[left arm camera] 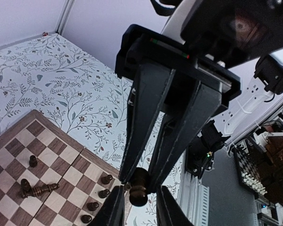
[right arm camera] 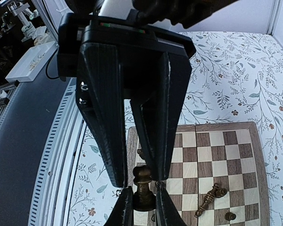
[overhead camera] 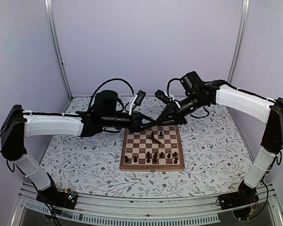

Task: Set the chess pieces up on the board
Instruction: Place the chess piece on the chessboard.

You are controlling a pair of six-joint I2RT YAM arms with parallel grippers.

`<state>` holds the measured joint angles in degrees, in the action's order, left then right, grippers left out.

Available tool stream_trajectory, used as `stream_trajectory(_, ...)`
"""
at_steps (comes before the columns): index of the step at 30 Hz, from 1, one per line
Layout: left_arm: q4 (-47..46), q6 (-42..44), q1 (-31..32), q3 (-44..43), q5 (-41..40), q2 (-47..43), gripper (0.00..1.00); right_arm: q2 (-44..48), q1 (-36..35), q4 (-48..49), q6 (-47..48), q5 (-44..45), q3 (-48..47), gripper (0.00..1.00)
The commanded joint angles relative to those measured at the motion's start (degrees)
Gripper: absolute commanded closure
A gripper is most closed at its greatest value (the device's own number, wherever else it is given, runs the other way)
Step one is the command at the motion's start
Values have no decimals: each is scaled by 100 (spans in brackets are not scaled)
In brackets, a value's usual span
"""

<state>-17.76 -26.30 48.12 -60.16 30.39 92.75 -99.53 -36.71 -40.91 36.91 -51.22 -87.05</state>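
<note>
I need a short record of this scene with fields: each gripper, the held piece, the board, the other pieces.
left gripper: open, flanking the held piece, small gaps showing
right gripper: shut on the held piece
held piece: dark chessman, upright, lifted near the board's far edge
board: flat on the floral table
toppled pieces: lying mid-board
standing pieces: several in the near rows

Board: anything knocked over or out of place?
Yes: one chess piece lies toppled on its side in the middle of the board, unlike the upright pieces in the near rows. Otherwise nothing odd; the right fingers pinch another piece.
</note>
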Motion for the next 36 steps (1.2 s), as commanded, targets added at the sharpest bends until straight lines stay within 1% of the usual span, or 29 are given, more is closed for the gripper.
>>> stream_trajectory(1, -131, -62, -70, -102, 282, 91, 78, -75, -34, -58, 27, -107, -175, 90)
stream_trajectory(5, -241, -64, -74, -67, 385, 90, 86, -119, -66, -63, 31, -101, -181, 90)
stream_trajectory(9, -246, -38, -74, -70, 386, 77, 87, -144, -112, -67, 51, -67, -173, 89)
stream_trajectory(11, -237, 3, -74, -75, 402, 57, 88, -154, -141, -75, 66, -15, -172, 88)
stream_trajectory(12, -237, 25, -74, -70, 406, 47, 89, -161, -149, -82, 74, 15, -172, 85)
stream_trajectory(13, -232, 49, -81, -66, 393, 36, 90, -163, -156, -80, 79, 49, -172, 80)
stream_trajectory(16, -61, 222, -83, -119, 263, -21, 91, -143, -148, -48, 18, 371, -153, 63)
stream_trajectory(17, 69, 332, -83, -153, 185, -55, 91, -101, -91, 26, -41, 545, -113, 58)
stream_trajectory(18, 217, 486, -83, -197, 55, -94, 91, -56, 53, 64, -156, 564, -65, 54)
stream_trajectory(21, 1012, 1141, -62, -465, -417, -158, 91, 186, 737, 179, -229, 115, 220, 51)
stream_trajectory(24, 2023, 1833, 49, -874, -1170, -158, 92, 545, 1212, 394, -208, 95, 733, 50)
stream_trajectory(25, 2425, 1970, 78, -1019, -1367, -144, 92, 666, 1327, 527, -170, 87, 957, 50)
stream_trajectory(27, 2931, 2067, 84, -1265, -1560, -126, 92, 970, 1492, 809, -150, 107, 1433, 48)
stream_trajectory(30, 3733, 2156, 75, -1487, -1764, -155, 91, 1406, 1564, 1223, -140, 496, 2136, 47)
stream_trajectory(33, 4526, 2228, 83, -1650, -2078, -168, 91, 1752, 1564, 2114, -410, 1094, 2872, 46)
stream_trajectory(36, 5402, 2298, 99, -1903, -2239, 7, 91, 2041, 1562, 2434, -428, 1553, 3224, 44)
